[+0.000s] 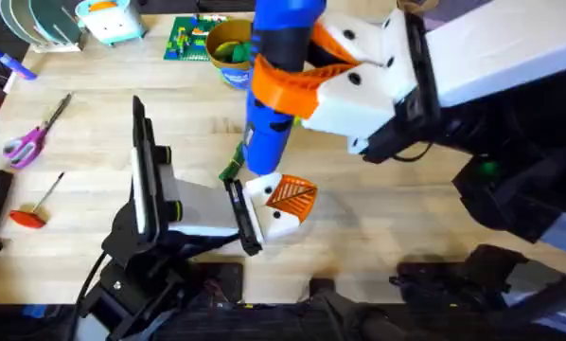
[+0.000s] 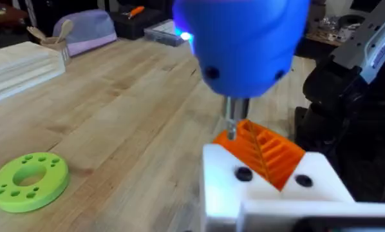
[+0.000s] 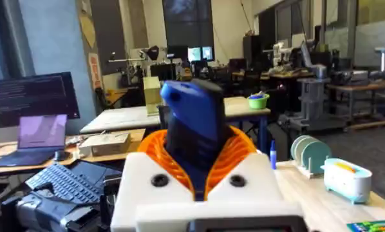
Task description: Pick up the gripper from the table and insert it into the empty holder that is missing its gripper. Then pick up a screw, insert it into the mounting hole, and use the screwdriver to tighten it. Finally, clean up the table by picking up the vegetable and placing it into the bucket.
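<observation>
I held the screwdriver (image 1: 272, 85) upright over the holder (image 1: 275, 210), its bit down on the orange gripper (image 1: 292, 194).

My right gripper (image 1: 297, 76) was clamped around the blue screwdriver, its orange pads wrapping the barrel. My left gripper (image 1: 245, 216) was at about 6 o'clock from the screwdriver on the table (image 1: 94, 114), with the orange gripper seated in its white holder. The bucket (image 1: 228, 49) stood at 12 o'clock from the holder, well apart. The vegetable (image 1: 232, 167) lay just beside the holder at about 11 o'clock. The screwdriver's metal bit (image 2: 232, 121) touched the orange gripper's upper edge.
</observation>
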`<state>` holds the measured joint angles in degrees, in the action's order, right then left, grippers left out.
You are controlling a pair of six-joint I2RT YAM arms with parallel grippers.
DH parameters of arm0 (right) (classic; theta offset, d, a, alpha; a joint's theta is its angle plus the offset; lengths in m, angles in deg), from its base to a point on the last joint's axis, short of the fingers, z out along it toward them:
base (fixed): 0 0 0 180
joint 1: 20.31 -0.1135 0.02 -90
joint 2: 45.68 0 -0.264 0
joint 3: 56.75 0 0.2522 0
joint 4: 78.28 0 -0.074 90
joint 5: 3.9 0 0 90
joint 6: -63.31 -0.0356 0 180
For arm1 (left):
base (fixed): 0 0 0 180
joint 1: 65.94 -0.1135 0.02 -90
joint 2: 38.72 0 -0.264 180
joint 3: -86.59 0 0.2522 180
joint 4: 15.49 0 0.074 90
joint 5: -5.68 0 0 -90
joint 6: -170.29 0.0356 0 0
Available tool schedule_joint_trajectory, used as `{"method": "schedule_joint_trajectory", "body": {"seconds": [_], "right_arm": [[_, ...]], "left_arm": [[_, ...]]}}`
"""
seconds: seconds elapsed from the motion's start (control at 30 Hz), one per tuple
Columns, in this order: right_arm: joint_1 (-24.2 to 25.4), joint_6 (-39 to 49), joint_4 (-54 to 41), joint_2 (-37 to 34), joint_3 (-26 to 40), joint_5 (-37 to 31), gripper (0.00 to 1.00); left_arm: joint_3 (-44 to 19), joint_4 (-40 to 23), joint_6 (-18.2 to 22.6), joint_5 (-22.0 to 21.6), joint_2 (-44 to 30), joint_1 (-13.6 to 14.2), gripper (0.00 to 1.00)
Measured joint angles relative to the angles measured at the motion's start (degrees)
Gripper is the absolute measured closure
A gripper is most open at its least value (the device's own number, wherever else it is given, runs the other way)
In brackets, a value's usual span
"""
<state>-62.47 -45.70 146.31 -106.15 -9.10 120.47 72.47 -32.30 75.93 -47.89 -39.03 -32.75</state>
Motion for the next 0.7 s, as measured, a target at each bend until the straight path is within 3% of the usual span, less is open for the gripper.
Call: {"method": "schedule_joint_trajectory", "body": {"seconds": [0.17, 0.33, 0.53, 0.7], "right_arm": [[4.9, 1.0, -3.4, 0.2, 0.1, 0.2, 0.928], [15.5, 6.3, -23.6, 0.1, 2.9, 0.3, 0.928], [27.2, 23.6, -51.3, -1.1, 13.3, -1.6, 0.928], [33.1, 42.8, -66.5, -6.8, 21.7, -10.4, 0.928]], "left_arm": [[0.0, 0.0, 0.0, 0.0, 0.0, 0.0, 0.993], [0.0, 0.0, 0.0, 0.0, 0.0, 0.0, 0.993], [0.0, 0.0, 0.0, 0.0, 0.0, 0.0, 0.993], [0.0, 0.0, 0.0, 0.0, 0.0, 0.0, 0.993]]}}
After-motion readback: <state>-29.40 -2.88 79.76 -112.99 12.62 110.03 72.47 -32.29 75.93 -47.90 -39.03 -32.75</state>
